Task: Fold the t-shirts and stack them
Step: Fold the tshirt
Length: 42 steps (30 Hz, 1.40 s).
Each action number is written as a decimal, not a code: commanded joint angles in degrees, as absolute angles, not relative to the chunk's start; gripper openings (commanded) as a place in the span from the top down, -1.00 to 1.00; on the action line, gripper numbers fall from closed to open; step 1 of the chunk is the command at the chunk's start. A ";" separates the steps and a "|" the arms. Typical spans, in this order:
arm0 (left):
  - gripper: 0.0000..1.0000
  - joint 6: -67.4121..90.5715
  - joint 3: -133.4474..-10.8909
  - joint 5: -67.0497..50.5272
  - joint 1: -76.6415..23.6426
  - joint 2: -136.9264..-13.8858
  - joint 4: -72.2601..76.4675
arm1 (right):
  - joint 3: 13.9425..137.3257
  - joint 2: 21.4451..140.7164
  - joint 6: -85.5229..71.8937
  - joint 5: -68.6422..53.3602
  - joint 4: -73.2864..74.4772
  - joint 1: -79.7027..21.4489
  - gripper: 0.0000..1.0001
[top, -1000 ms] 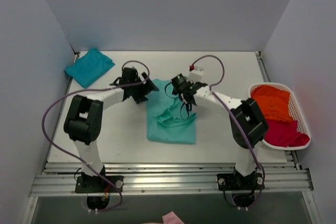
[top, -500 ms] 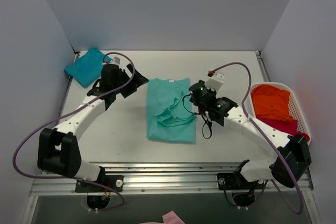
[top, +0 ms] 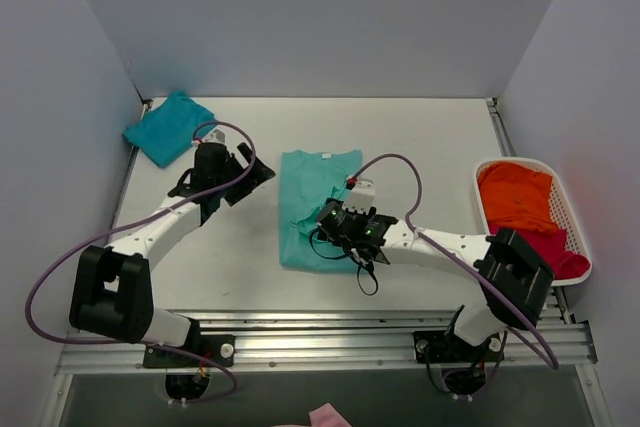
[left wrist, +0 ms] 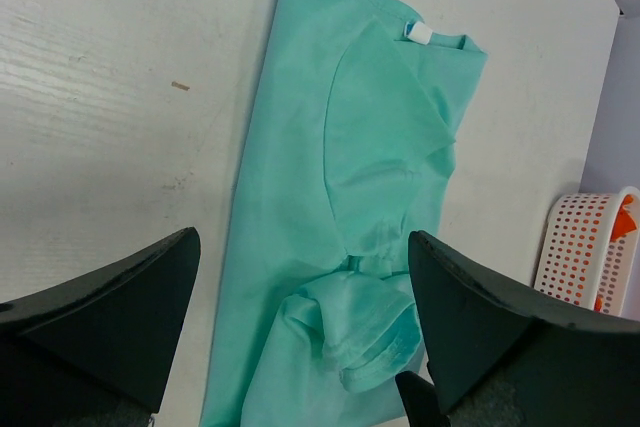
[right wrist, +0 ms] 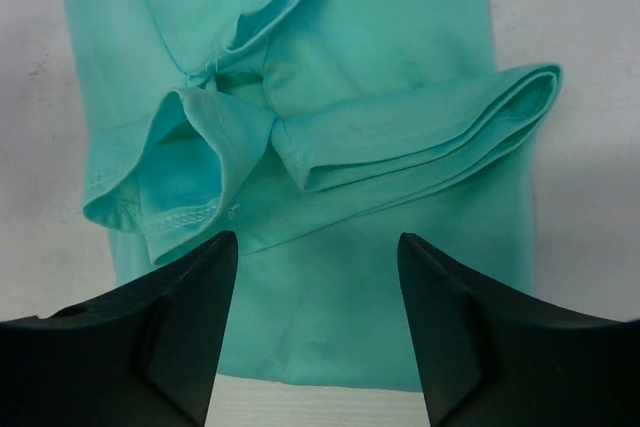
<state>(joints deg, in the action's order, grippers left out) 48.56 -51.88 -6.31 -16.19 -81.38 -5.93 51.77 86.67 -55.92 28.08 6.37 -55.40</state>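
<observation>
Mint-green t-shirt (top: 305, 192) lies in the middle of the counter (top: 430, 147), folded into a long strip with its sleeves bunched up. My right hand (right wrist: 315, 247) is right over the bunched sleeves, fingers apart, holding nothing. My left hand (top: 248, 171) is just beside the shirt's left edge, wide open and empty. A teal t-shirt (top: 170, 127) sits folded in the far left corner. An orange t-shirt (top: 515, 197) and a magenta t-shirt (top: 545, 252) lie in a white basket (top: 572, 209) on the right.

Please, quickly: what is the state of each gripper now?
Left gripper: open, holding nothing.
Right gripper: jaws apart over the mint-green t-shirt, holding nothing.
</observation>
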 commanded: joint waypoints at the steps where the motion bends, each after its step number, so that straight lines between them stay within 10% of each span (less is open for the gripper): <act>1: -0.88 47.20 -51.59 -7.73 -15.47 -83.58 -1.05 | 52.12 88.67 -57.92 29.09 6.06 -55.72 -0.26; 42: -0.88 47.11 -47.73 -14.15 -10.02 -86.40 7.12 | 64.84 109.24 -54.59 30.76 5.18 -52.74 0.01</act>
<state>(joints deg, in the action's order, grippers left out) 48.53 -48.18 -12.43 -10.48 -86.50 3.90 61.87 107.09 -56.75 29.78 2.02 -54.22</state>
